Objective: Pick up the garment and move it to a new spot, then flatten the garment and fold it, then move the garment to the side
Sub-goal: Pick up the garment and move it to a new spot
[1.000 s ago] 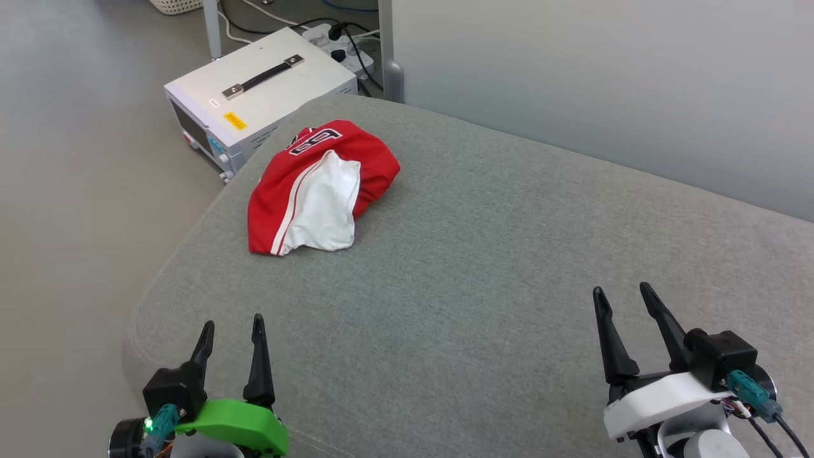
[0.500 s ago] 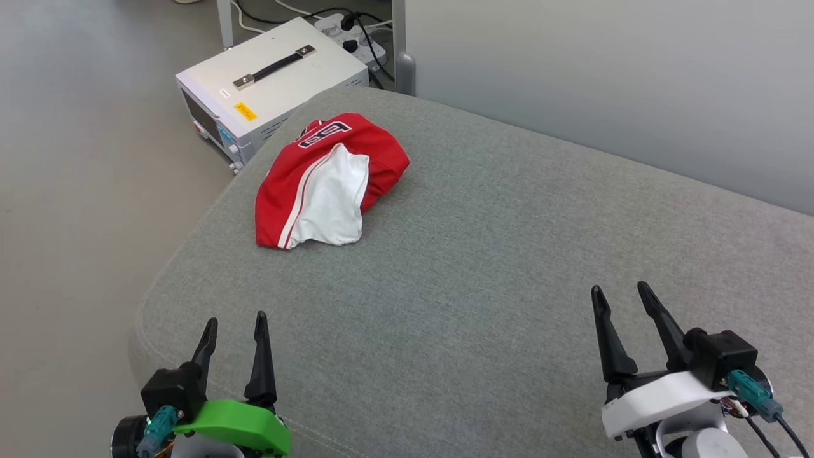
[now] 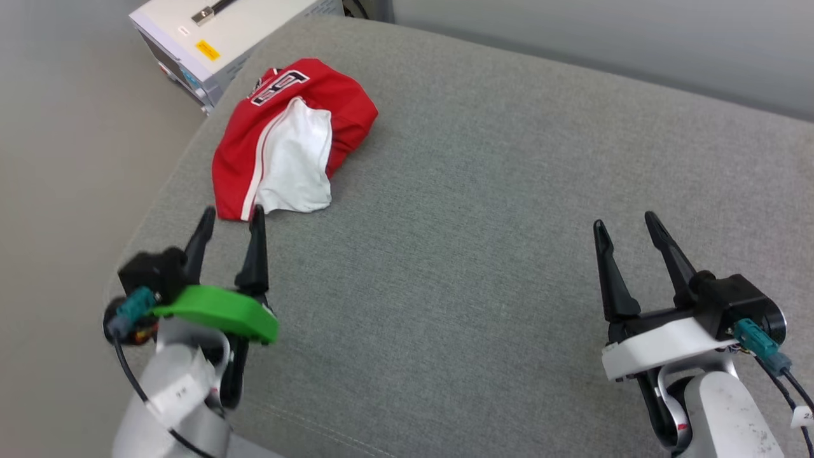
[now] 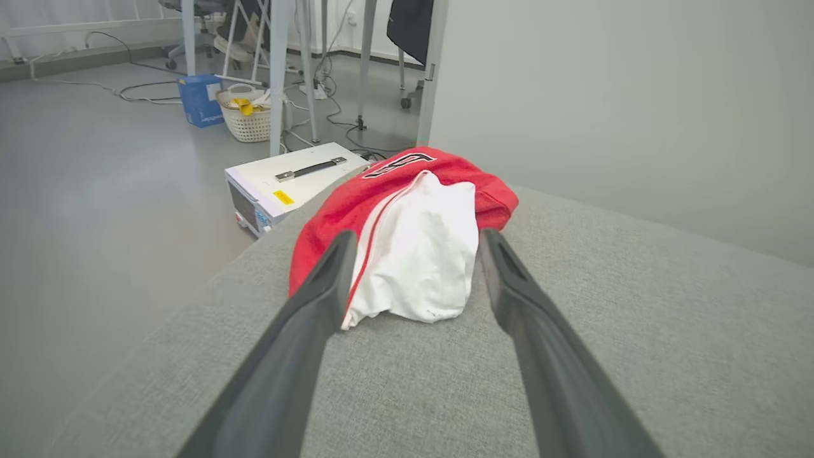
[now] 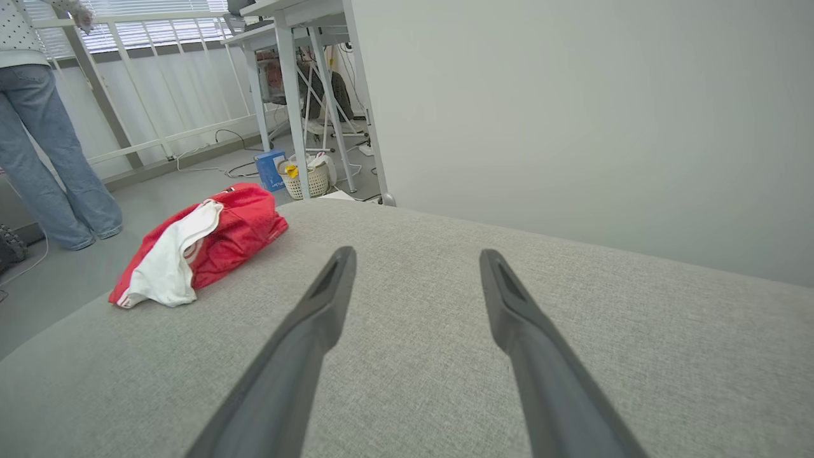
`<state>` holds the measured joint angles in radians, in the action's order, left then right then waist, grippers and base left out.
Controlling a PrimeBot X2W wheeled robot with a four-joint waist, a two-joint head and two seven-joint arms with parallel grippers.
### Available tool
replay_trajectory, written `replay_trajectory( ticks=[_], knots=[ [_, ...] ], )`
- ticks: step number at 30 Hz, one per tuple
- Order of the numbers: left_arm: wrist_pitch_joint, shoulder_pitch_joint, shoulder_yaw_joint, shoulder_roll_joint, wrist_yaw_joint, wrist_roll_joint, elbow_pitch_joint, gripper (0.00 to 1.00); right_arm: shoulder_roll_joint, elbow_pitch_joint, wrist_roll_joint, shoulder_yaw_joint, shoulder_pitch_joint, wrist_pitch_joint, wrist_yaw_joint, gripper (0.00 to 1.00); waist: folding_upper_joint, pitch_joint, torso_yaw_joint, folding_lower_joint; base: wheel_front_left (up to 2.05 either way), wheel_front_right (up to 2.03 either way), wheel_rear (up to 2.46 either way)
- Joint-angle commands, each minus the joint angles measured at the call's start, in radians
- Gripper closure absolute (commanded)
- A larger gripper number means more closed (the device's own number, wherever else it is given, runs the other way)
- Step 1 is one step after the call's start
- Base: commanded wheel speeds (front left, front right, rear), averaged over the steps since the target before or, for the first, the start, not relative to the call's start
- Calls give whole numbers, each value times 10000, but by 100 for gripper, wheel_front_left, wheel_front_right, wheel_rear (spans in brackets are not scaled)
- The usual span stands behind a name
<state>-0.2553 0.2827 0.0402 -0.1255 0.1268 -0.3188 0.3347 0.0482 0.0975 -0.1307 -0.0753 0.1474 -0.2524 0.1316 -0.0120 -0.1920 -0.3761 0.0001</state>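
Barely started, I'd say: the garment (image 3: 286, 137) sits bunched near the cushion's (image 3: 477, 222) far left corner, not yet picked up. Left pincer (image 3: 232, 212) just beside it, right pincer (image 3: 624, 220) well apart, both spread wide and empty.

The crumpled red-and-white jersey T-shirt (image 3: 289, 137) is soft, matt knit cloth, its white panel finely creased. The broad grey upholstered cushion (image 3: 477, 191) is coarse woven fabric, matt and slightly nubby, with a stitched seam near its front edge. The left gripper (image 3: 232, 212) has 2 matt black plastic fingers on a smooth green plastic bracket. The right gripper (image 3: 624, 221) has the same dark fingers on a white plastic bracket with a faint sheen. The white box-shaped instrument case (image 3: 191, 32) looks like smooth painted metal. The grey floor (image 4: 95, 191) is smooth with a dull shine.
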Motion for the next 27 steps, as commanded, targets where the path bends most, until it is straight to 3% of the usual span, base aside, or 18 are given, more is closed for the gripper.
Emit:
replay_trajectory(
  ticks=[1,10,13,17,23,27],
  knots=[
    [118,658,181,-330,31,-399,265,0,20,-68,115,-3,253,-93,-9,0,120,-1196,626,-1,0,0,0],
    [3971,3982,1487,-2440,36,-2825,1751,0,20,-315,325,-128,996,-93,-9,0,120,-2607,1425,-1,0,0,0],
    [5629,4592,2058,-3093,37,-4055,1952,0,20,-366,355,-186,1189,-93,-9,0,120,-2947,1694,-1,0,0,0],
    [6900,5101,2364,-3891,37,-4938,2258,0,20,-422,340,-277,1395,-93,-9,0,120,-3310,2014,-1,0,0,0],
    [7649,5449,2598,-4478,37,-5457,2964,0,20,-407,277,-370,1483,-93,-9,0,120,-3581,2299,-1,0,0,0],
    [7588,5419,2700,-4458,38,-5782,3310,0,20,-368,268,-378,1458,-93,-9,0,120,-3570,2345,-1,0,0,0]
  ],
)
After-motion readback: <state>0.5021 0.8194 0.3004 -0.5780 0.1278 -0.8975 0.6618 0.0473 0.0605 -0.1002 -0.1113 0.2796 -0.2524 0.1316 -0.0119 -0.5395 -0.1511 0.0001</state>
